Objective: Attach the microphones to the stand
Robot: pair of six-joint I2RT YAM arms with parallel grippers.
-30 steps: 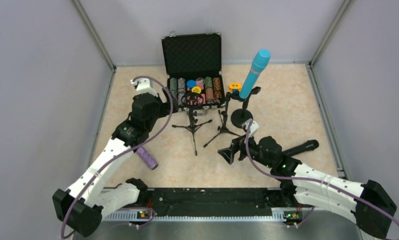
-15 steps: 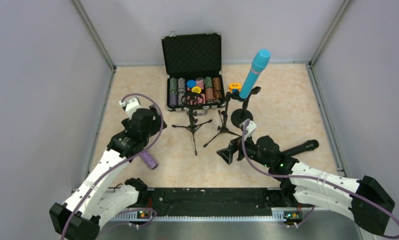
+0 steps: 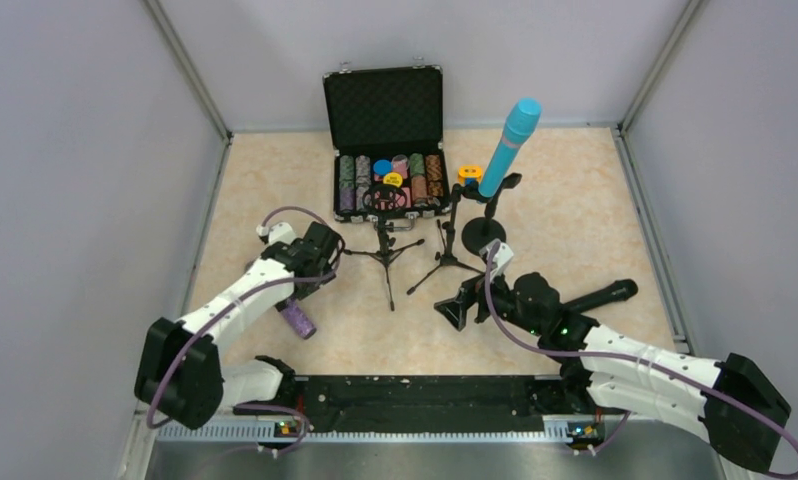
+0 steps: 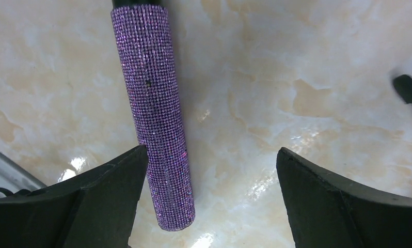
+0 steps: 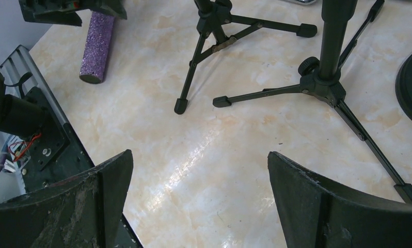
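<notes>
Microphones, overhead view: the cyan microphone [image 3: 510, 145] sat tilted in the round-base stand [image 3: 485, 232]. The purple microphone [image 3: 297, 318] lay on the tabletop [image 3: 595, 200] below your left tool [image 3: 311, 283]. The black microphone [image 3: 600, 297] lay by your right arm.

Left wrist view: the jaws stood wide, with the purple microphone just beside one finger [image 4: 100, 201], ungripped.

Right wrist view: your right tool [image 5: 199, 155] stood wide, holding nothing, facing two tripod stands [image 5: 214, 36].

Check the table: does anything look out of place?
Yes. The purple microphone lies flat on the table by the left gripper, and the black microphone lies flat beside the right arm, while both tripod stands hold no microphone. Only the cyan microphone sits in a stand.
</notes>
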